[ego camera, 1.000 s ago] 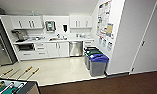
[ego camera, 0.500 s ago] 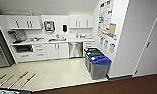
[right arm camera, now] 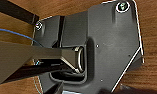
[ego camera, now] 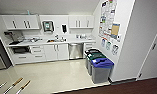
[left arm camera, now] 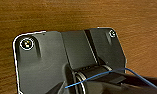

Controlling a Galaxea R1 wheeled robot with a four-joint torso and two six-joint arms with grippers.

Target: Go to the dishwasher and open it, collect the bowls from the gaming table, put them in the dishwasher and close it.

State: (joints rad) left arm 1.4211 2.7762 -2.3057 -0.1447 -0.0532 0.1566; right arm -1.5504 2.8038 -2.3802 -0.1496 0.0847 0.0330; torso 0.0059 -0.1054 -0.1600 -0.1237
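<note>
Pincers: mine, cannot tell whether released or clenched.
Dishwasher (ego camera: pixel 75 50): shut, under worktop (ego camera: pixel 69 42).
Risk: clipping bins (ego camera: pixel 101 70) while driving.

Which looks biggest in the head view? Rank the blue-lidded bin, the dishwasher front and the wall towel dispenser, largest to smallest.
1. Blue-lidded bin, though it stands nearest the camera, which inflates it.
2. Dishwasher front, farther back under the counter.
3. Towel dispenser, clearly the smallest.

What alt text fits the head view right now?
A kitchenette seen from across a pale floor: the steel-grey dishwasher, shut, sits under the counter between white cupboards, with three lidded bins along the wall to its right.
</note>
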